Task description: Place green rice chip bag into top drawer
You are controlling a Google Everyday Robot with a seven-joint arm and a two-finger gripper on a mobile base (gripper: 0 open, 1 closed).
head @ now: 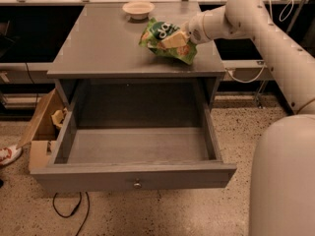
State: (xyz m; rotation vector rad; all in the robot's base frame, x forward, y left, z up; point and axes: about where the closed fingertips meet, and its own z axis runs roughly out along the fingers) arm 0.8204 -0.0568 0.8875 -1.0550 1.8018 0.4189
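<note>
The green rice chip bag (165, 39) is crinkly bright green with white lettering and sits tilted above the right part of the grey cabinet top (103, 48). My gripper (176, 39) reaches in from the right and is shut on the bag, one pale finger lying across its front. The top drawer (133, 177) is pulled wide open below, empty inside, with a small round metal knob (137, 184) on its front panel. The bag is behind and above the drawer opening.
A small cream bowl (138, 8) stands at the back of the cabinet top. An open cardboard box (42, 127) sits on the floor at the left. My white arm and base (283, 171) fill the right side. A black cable lies on the floor at lower left.
</note>
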